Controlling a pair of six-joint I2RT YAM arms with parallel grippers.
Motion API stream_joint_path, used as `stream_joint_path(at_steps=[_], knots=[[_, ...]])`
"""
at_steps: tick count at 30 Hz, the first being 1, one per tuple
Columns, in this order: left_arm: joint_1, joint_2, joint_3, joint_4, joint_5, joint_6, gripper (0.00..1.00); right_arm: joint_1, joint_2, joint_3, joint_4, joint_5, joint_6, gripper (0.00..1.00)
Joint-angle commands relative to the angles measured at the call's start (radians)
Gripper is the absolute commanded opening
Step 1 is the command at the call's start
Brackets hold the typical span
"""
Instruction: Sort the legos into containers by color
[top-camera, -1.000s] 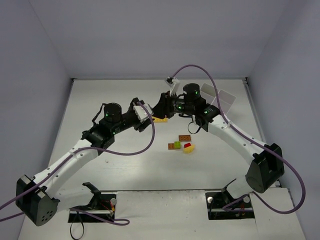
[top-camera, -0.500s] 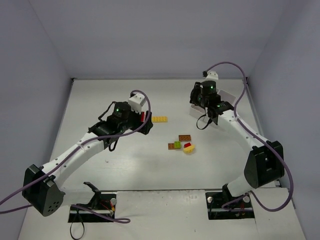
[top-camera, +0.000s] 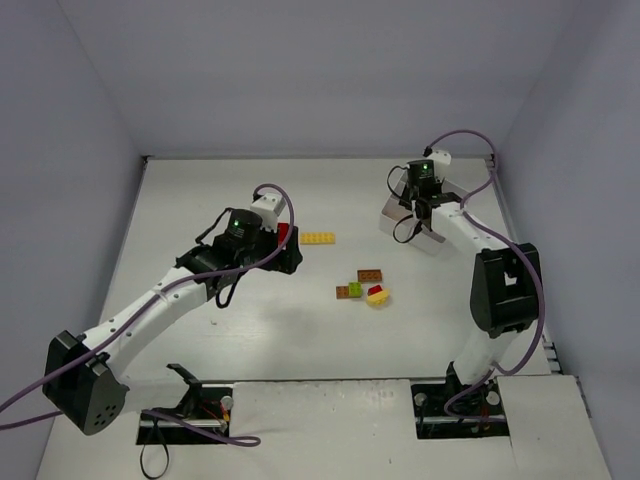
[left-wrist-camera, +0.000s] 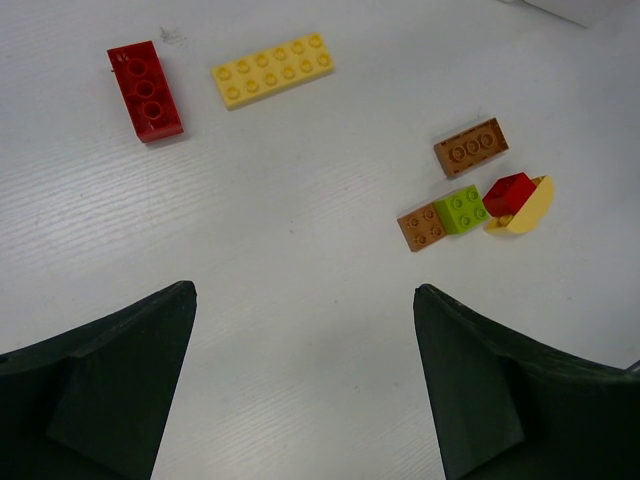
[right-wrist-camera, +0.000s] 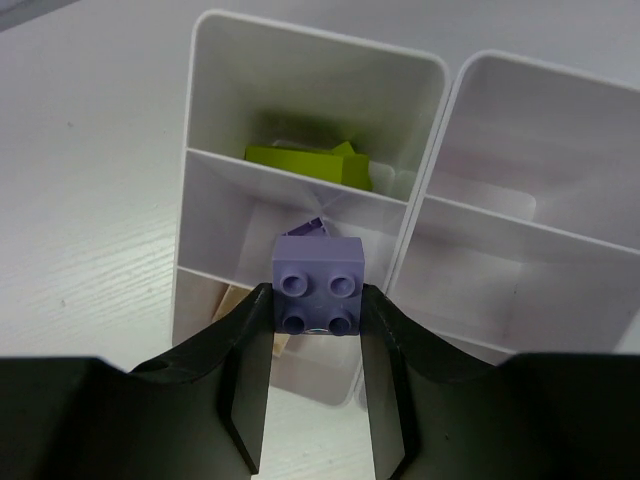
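Note:
My right gripper (right-wrist-camera: 318, 300) is shut on a lavender brick (right-wrist-camera: 318, 285) and holds it over the white six-compartment tray (right-wrist-camera: 440, 70), above its middle left compartment. That compartment holds another lavender piece (right-wrist-camera: 305, 228). A lime brick (right-wrist-camera: 300, 160) lies in the far left compartment and a tan piece (right-wrist-camera: 235, 300) in the near one. My left gripper (left-wrist-camera: 305, 290) is open and empty above the table. Ahead of it lie a red brick (left-wrist-camera: 146, 90), a long yellow plate (left-wrist-camera: 272, 68), a brown plate (left-wrist-camera: 470, 147), a brown-and-lime pair (left-wrist-camera: 461, 209) and a red brick on a yellow piece (left-wrist-camera: 508, 192).
In the top view the tray (top-camera: 392, 216) sits at the back right near the right wall, mostly hidden by my right arm (top-camera: 425, 190). The loose bricks (top-camera: 365, 288) cluster mid-table, with the yellow plate (top-camera: 319, 238) and red brick (top-camera: 283, 232) beside my left gripper (top-camera: 290, 258).
My right arm swung from the table's middle to the back right, over the tray. My left arm drew back to the left, and the red brick now shows beside it.

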Motion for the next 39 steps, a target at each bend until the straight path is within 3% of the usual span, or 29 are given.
stream_joint_path(at_steps=[1, 8, 9, 15, 23, 25, 32, 37, 39], knots=[[0.006, -0.032, 0.012, 0.019, -0.018, -0.019, 0.83, -0.015, 0.006, 0.074, 0.045, 0.042, 0.031, 0.12], [0.008, -0.026, 0.009, 0.017, -0.015, -0.017, 0.83, -0.021, 0.035, 0.105, 0.045, 0.023, 0.024, 0.22], [0.008, -0.023, 0.008, 0.017, -0.015, -0.017, 0.83, -0.021, 0.038, 0.105, 0.045, 0.017, 0.024, 0.29], [0.008, -0.011, 0.013, 0.011, -0.009, -0.013, 0.83, -0.024, 0.041, 0.110, 0.042, 0.006, 0.024, 0.43], [0.008, 0.000, 0.024, 0.005, -0.002, -0.009, 0.83, -0.022, 0.015, 0.117, 0.027, -0.055, 0.007, 0.48], [0.008, -0.001, 0.025, 0.002, -0.005, -0.008, 0.83, -0.019, -0.013, 0.116, 0.037, -0.113, -0.045, 0.47], [0.023, 0.017, 0.027, -0.019, -0.027, -0.006, 0.83, 0.011, -0.063, 0.096, 0.034, -0.723, -0.370, 0.49], [0.072, 0.014, 0.030, -0.033, -0.006, -0.017, 0.83, 0.092, -0.036, 0.134, -0.085, -0.782, -0.596, 0.50], [0.095, 0.012, 0.028, -0.039, 0.019, -0.022, 0.83, 0.105, -0.014, 0.146, -0.124, -0.802, -0.602, 0.51]])
